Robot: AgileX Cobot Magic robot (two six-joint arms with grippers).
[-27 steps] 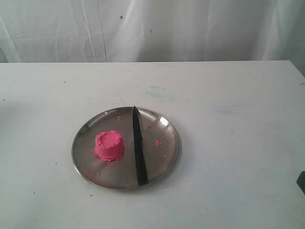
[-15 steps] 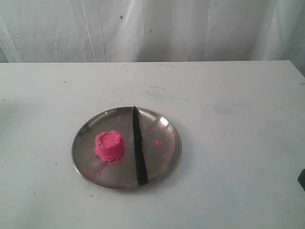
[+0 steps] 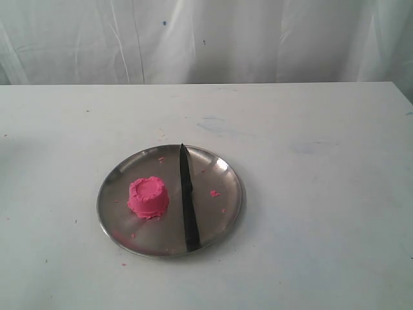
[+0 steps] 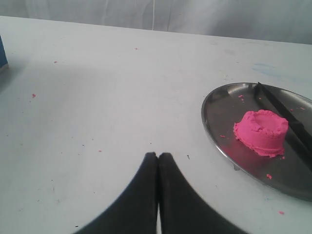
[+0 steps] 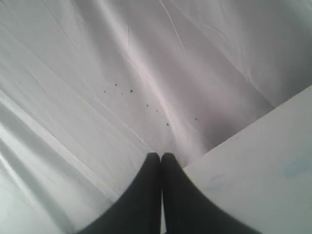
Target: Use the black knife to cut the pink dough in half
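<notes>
Black knife [image 3: 188, 197] flat on the steel plate [image 3: 221, 216], just right of the plate's centre in the exterior view. Long axis nearly 12-to-6: point at the 12 o'clock rim, handle end at the 6 o'clock rim. Pink dough [image 3: 148, 197] whole, a ridged cup-shaped mound at 9 o'clock of the blade, just beside it, not touching. Loose pink crumb [image 3: 214, 193] at 3 o'clock of the blade. Plate sits left of the middle of the worktop [image 3: 310, 194]. Neither arm shows in the exterior view. Left claw [image 4: 157, 155] pressed together, nothing in it, over bare worktop; its camera takes in plate, dough and knife, with the dough between claw and knife. Right claw [image 5: 161, 155] also pressed together and empty, aimed at the white curtain [image 5: 97, 73], plate out of its view. Judgement: left arm is nearer, and the pickup turns on reaching the handle at 6 o'clock.
</notes>
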